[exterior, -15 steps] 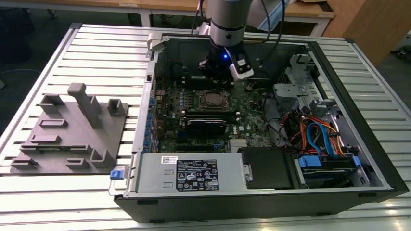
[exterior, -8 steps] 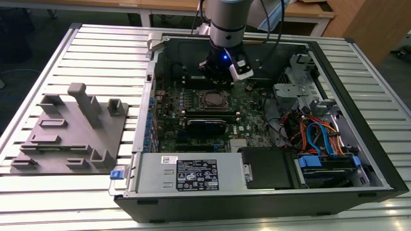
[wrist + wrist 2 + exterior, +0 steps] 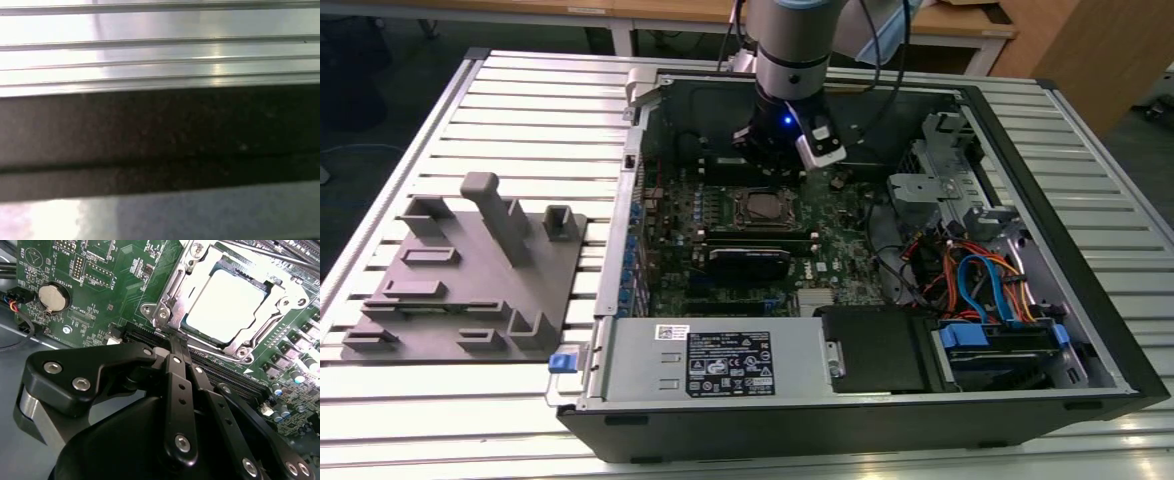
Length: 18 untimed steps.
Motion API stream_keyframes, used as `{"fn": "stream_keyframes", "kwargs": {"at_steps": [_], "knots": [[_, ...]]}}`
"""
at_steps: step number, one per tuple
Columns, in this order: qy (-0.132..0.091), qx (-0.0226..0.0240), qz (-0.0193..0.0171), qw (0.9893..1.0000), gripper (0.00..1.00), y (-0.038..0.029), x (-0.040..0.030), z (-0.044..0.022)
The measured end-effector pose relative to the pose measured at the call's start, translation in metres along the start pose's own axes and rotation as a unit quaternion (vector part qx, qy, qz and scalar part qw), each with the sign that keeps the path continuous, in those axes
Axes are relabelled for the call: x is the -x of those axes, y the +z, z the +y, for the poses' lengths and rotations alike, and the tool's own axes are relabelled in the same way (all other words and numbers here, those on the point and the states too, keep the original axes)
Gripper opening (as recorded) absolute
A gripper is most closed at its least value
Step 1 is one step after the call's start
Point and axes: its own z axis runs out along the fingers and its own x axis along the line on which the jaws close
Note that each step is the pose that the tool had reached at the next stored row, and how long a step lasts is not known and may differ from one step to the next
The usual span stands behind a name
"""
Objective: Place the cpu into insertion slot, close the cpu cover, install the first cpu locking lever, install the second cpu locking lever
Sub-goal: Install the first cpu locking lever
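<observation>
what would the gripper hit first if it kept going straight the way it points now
Probably the corner of the cpu cover, closed over the cpu: the gripper points at that corner, though depth is unclear.

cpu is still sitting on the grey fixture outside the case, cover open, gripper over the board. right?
Not quite. In the second wrist view the cpu already lies in the insertion slot, framed by the cpu cover. The gripper is over the board beside it.

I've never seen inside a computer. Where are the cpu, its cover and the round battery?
cpu (image 3: 225, 305): second wrist view, middle of its metal top.
cpu cover (image 3: 172, 300): second wrist view, frame edge.
round battery (image 3: 52, 297): second wrist view, its face.
</observation>
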Motion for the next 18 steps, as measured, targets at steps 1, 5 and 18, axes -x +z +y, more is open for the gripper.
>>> {"fn": "stream_keyframes", "kwargs": {"at_steps": [1,5,18], "knots": [[0.0,0.0001,0.0,1.0,0.1,-0.0004,0.0,0.0001],[0.0,0.0002,-0.0001,1.0,0.1,-0.001,0.0001,0.0002],[0.0,-0.0068,-0.0009,1.0,0.1,0.0036,0.0001,-0.0002]]}}
